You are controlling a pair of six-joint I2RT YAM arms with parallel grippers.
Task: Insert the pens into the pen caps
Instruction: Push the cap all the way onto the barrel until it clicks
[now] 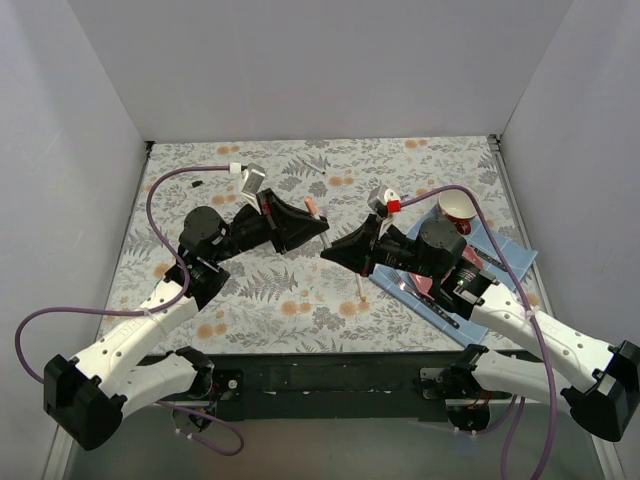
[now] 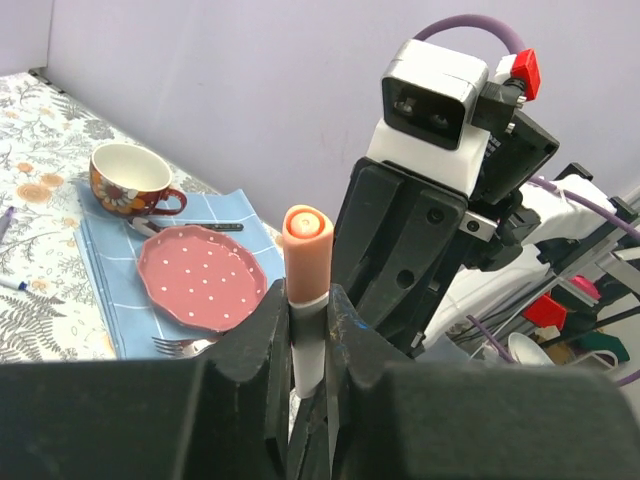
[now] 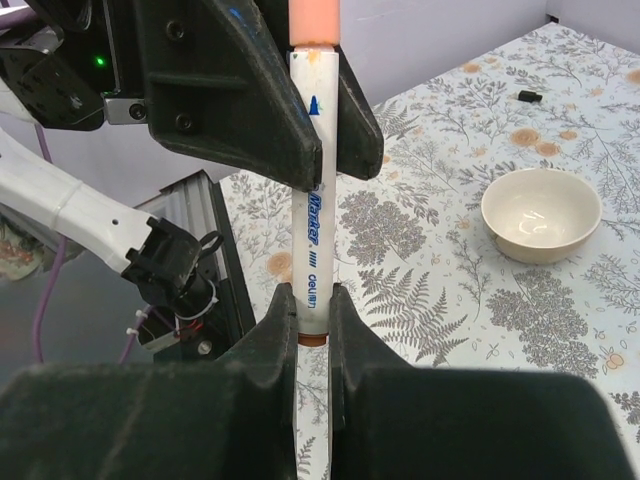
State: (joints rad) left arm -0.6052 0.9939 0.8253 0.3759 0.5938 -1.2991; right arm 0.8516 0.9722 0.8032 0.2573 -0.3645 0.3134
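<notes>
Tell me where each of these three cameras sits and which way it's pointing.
Top: above and behind, looking down on the cloth; both arms show, bases at bottom.
Left wrist: looks past the left gripper toward the right arm, plate and cup.
Right wrist: looks past the right gripper toward the left arm and a bowl.
Shared: both wrist views show one pen, pinched by both grippers.

Left gripper (image 2: 308,312), bottom centre: jaws clamped on upright pen (image 2: 308,350), orange-pink cap (image 2: 306,250) on its top end. Right arm's camera (image 2: 430,100) upper right, close behind. Left of frame: pink dotted plate (image 2: 200,280) on blue cloth (image 2: 110,270); cup (image 2: 130,180) above plate.
</notes>
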